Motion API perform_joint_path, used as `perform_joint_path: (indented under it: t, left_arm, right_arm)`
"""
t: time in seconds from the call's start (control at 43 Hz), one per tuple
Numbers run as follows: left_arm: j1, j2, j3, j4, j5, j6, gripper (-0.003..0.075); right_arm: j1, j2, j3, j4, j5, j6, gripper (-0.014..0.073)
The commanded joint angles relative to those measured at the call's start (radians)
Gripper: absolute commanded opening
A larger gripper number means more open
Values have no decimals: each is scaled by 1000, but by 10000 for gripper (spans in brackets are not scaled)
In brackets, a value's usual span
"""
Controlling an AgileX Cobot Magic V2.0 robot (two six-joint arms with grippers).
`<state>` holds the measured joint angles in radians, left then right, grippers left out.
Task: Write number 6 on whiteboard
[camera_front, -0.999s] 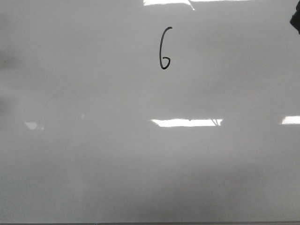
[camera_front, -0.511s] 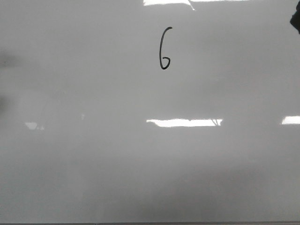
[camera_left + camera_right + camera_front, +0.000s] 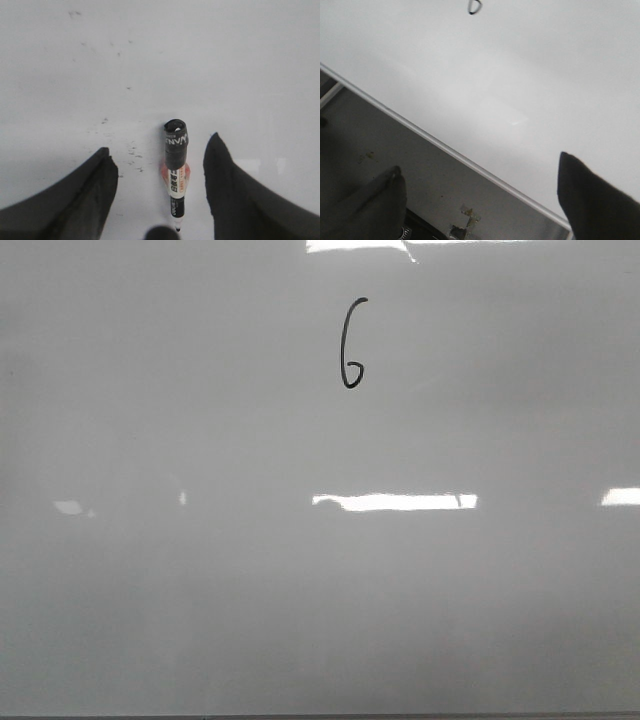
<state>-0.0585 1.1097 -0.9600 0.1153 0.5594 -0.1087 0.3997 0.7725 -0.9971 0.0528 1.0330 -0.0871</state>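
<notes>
The number 6 (image 3: 349, 344) is drawn in thin black line on the upper middle of the whiteboard (image 3: 300, 620), which fills the front view. Neither gripper shows in the front view. In the left wrist view my left gripper (image 3: 160, 145) is open over the whiteboard (image 3: 200, 60). A marker (image 3: 176, 165) with a black end and a white and red label lies on the board between the fingers, touching neither. My right gripper (image 3: 480, 162) is open and empty over the whiteboard's edge (image 3: 445, 145). The loop of the 6 (image 3: 474, 7) shows far off.
Bright rectangular light reflections (image 3: 395, 502) lie across the board. Small dark specks (image 3: 132, 150) mark the board near the marker. Beside the board's edge is a grey surface (image 3: 395, 135) with bits of torn tape (image 3: 466, 212).
The dark shape at the front view's upper right edge and the dark blur at its left edge have gone out of view. The 6 is unchanged.
</notes>
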Motion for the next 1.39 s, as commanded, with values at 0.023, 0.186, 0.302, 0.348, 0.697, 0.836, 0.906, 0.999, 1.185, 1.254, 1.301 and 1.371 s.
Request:
perform_joint_path:
  t: [0.023, 0.186, 0.302, 0.348, 0.697, 0.836, 0.906, 0.999, 1.185, 1.254, 1.301, 1.371]
  left_arm:
    - [-40, -118, -66, 1, 74, 30, 388]
    - [-153, -250, -61, -2, 179, 30, 388]
    - [-222, -333, -29, -40, 207, 30, 388]
    - [-244, -367, -8, -58, 217, 30, 388]
    - [-275, -476, 110, -26, 232, -29, 387]
    - [-275, -476, 112, 53, 232, -130, 387]
    - [-275, -476, 112, 67, 232, -137, 387]
    - [-275, -476, 112, 67, 232, -137, 386]
    - [-277, -476, 112, 69, 232, -101, 252]
    - [-277, -476, 112, 69, 232, -101, 165]
    - [-277, -476, 112, 69, 232, -101, 107]
    - [-277, -476, 112, 69, 230, -101, 29]
  right_arm:
    - [-5, -46, -31, -80, -11, 107, 632]
    - [-5, -124, -6, -80, -7, 107, 632]
    - [-5, -168, 38, -80, -8, 107, 632]
    - [-5, -183, 57, -80, -8, 107, 632]
    - [-5, -210, 78, -80, -10, 107, 632]
    - [-5, -210, 78, -80, -10, 107, 632]
    - [-5, -210, 78, -80, -10, 107, 632]
    - [-5, -210, 78, -80, -10, 107, 626]
    - [-5, -210, 78, -80, -10, 107, 362]
    - [-5, -210, 78, -80, -10, 107, 216]
    - [-5, -210, 78, -80, -10, 107, 122]
    - [-5, -210, 78, -80, -10, 107, 0]
